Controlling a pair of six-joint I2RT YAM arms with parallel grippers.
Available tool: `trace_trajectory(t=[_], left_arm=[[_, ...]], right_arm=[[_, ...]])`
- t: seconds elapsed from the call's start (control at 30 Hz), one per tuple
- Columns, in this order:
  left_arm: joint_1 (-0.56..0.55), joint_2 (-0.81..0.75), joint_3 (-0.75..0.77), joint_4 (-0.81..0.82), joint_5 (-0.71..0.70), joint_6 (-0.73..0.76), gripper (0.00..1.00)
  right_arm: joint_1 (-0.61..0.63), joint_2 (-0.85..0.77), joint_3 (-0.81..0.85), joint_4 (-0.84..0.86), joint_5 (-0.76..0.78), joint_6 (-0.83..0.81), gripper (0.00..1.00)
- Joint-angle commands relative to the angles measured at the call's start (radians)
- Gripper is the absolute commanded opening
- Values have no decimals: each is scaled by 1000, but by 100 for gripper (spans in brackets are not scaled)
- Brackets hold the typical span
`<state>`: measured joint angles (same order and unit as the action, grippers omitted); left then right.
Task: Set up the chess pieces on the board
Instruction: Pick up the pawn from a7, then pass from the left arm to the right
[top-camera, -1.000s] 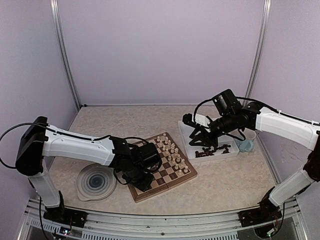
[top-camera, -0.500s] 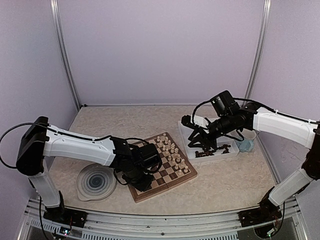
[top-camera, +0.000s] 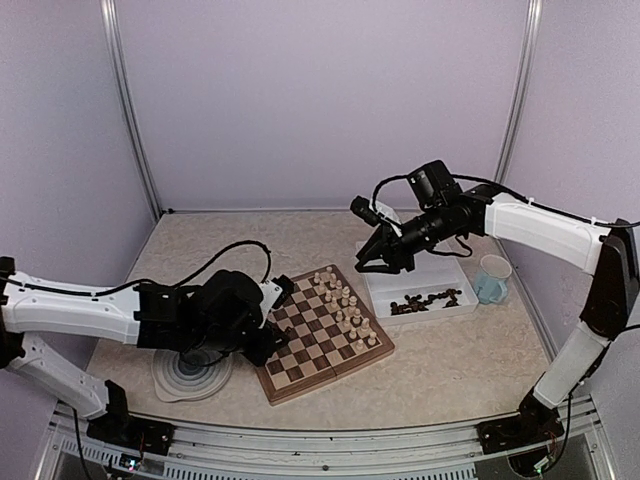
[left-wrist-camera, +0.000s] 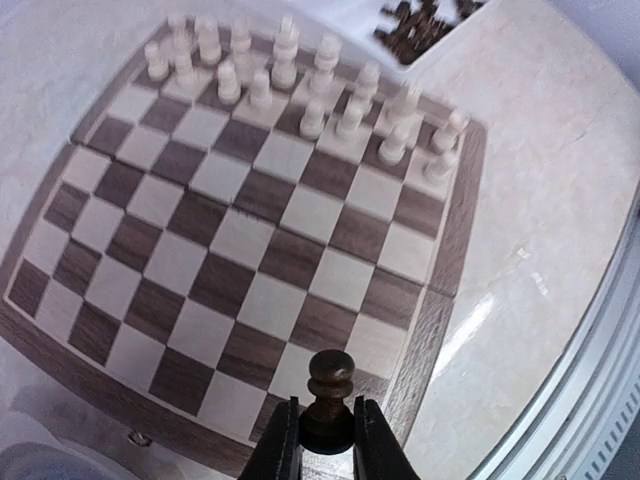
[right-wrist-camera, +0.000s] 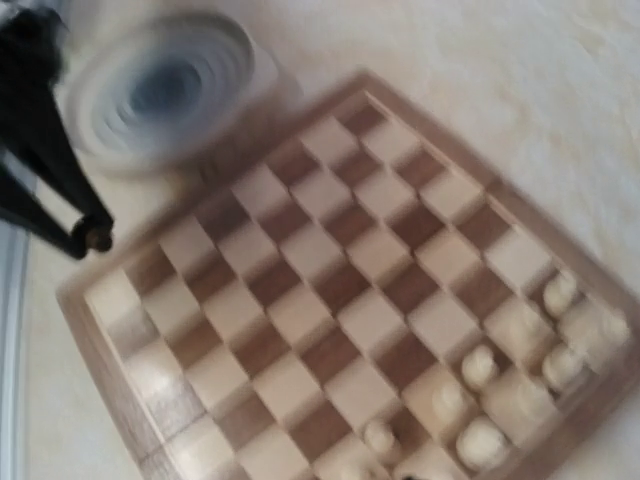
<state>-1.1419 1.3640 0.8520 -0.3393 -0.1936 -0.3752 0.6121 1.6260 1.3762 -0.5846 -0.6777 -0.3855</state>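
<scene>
One dark pawn (left-wrist-camera: 330, 378) clamped in left end effector (left-wrist-camera: 326, 412) over board (left-wrist-camera: 455, 250) edge; right end effector (top-camera: 368, 262) unclear.

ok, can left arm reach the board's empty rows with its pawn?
Likely yes: left hand holds the dark pawn by the board's bare edge; cream pieces crowd only the far side.
</scene>
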Motion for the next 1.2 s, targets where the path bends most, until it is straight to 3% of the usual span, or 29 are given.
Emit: trace_trajectory(t=[0.0,0.1,0.17,0.63,1.03,1.17], left_arm=[[13,-137,-130,366,-36,105,12],[8,-185,-197,467,-77,132,13],[4,-212,-230,529,-89,146,13],[-18,-185,-227,584,-69,164,13],[-32,-174,-223,609,-58,157,13],[-32,-169,-223,610,-54,154,12]], right_arm=[[-9,148,137,-115,-279,104,41],[11,239,195,-160,-416,139,52],[44,266,214,-157,-414,144,53],[204,373,390,-186,-322,187,50],[267,365,382,-199,-269,165,44],[282,370,393,-202,-264,163,37]])
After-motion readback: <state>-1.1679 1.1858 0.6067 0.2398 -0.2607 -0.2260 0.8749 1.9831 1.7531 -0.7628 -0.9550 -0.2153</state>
